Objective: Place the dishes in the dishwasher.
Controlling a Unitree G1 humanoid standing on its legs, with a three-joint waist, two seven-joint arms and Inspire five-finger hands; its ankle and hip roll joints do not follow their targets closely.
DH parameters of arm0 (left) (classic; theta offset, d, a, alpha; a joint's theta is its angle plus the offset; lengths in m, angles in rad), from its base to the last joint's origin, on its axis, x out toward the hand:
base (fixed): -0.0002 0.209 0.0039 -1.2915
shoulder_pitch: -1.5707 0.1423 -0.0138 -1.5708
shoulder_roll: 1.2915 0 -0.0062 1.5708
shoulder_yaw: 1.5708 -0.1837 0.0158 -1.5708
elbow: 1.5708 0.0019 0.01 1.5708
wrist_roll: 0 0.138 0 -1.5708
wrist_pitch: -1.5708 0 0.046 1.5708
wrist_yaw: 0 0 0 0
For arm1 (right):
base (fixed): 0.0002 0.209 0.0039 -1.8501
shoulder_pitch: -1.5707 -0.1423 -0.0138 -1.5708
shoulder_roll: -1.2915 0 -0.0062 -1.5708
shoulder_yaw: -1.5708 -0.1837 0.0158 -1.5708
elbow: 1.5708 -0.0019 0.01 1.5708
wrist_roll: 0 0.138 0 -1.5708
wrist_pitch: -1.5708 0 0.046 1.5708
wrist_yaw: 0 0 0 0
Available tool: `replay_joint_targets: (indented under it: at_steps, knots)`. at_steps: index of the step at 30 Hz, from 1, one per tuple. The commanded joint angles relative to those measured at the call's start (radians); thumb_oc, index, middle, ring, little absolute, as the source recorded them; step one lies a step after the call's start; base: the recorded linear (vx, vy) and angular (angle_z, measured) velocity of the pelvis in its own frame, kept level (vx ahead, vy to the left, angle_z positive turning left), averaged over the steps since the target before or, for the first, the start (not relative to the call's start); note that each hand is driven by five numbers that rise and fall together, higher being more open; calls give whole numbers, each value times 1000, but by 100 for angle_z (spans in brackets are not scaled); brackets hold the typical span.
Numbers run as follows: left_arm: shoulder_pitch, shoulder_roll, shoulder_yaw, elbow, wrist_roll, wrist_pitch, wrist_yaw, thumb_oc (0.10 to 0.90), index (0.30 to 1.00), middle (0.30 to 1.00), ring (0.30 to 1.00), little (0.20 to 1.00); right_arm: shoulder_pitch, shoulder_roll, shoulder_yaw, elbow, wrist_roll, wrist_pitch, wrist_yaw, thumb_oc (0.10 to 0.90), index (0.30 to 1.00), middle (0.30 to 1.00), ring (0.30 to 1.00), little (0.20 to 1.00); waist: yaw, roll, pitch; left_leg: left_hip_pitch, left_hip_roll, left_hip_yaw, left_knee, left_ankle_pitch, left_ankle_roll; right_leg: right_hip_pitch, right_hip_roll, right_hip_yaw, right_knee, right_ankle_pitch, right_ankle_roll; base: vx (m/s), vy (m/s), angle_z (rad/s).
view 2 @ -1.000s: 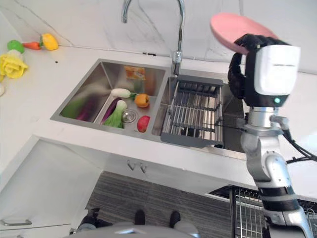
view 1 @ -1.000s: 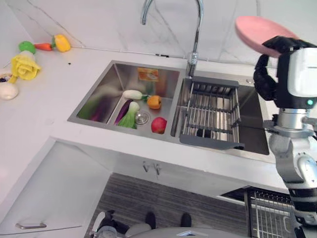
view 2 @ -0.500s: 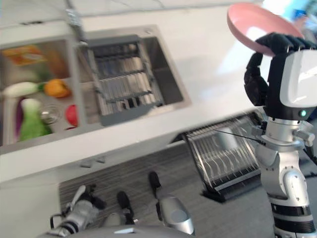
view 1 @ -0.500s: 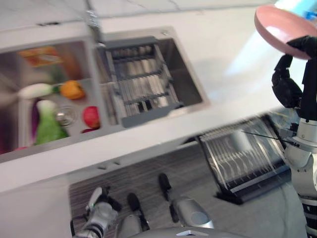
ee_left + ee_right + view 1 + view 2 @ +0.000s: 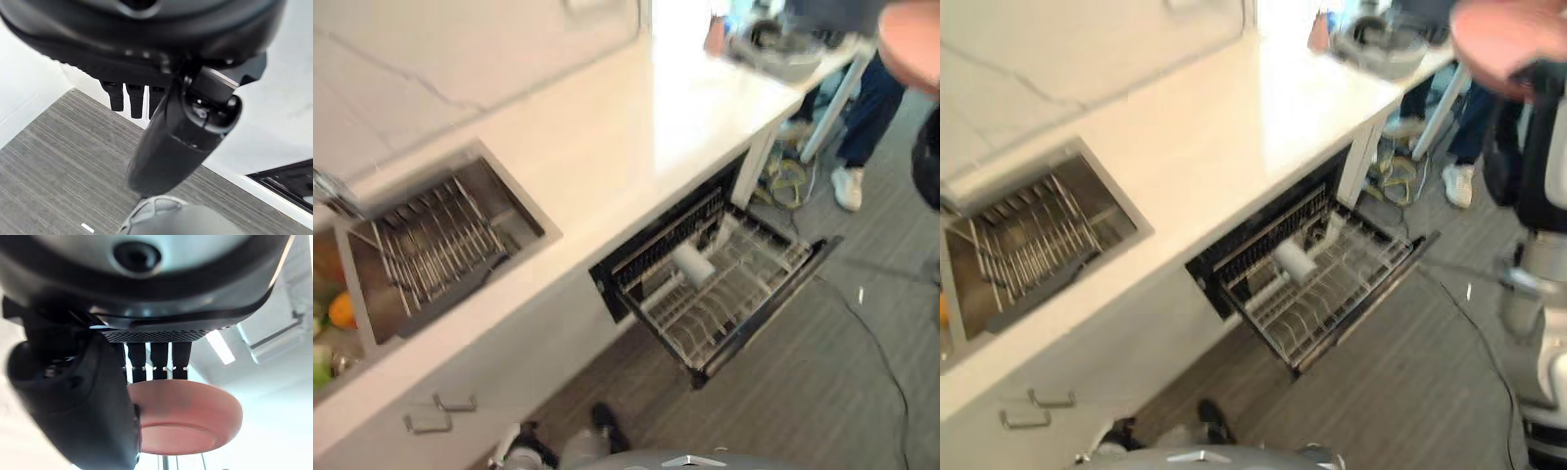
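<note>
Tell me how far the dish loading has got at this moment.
Done: the dishwasher's wire rack is pulled out over its open door, a white cylinder-like item already in it. In hand: the right hand grips the round pink plate, held high above the floor, off to the side of the rack. Left: lowering the plate into the rack. The left hand holds nothing.

A round pink plate [image 5: 188, 417], plain and shallow, is held up high off the counter, roughly level, with dark fingers over its top rim and the thumb underneath. The dishwasher [image 5: 1327, 279] sits under the white counter's front edge, its wire rack [image 5: 720, 289] pulled out over the lowered door, a pale cup lying in it.
</note>
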Motion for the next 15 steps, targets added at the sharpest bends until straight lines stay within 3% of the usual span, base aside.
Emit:
replay_joint_targets:
  at_steps: [1,9,15]
  knots:
    - [-90,19,22,-10,12,-30,3,800,900,900,900,900,-172,-19,-24,-93,-41,-33,-29,400,300,300,300,300,24,-84,51,92,63,-11,26,-111,-167,137,23,-15,-294,165,-14,23,-47,-18]
    - [-90,0,-3,-9,26,-26,-2,800,900,900,900,900,-88,99,94,-41,-20,-68,30,400,300,300,300,300,11,-56,59,106,63,-31,3,-99,-174,151,37,-24,-295,145,-29,29,-19,2]
    - [-88,-3,-10,-6,30,-22,1,800,900,900,900,900,-55,149,192,23,-3,-81,75,400,300,300,300,300,19,-50,64,104,55,-53,2,-102,-173,167,34,-38,-295,139,-33,18,3,16]
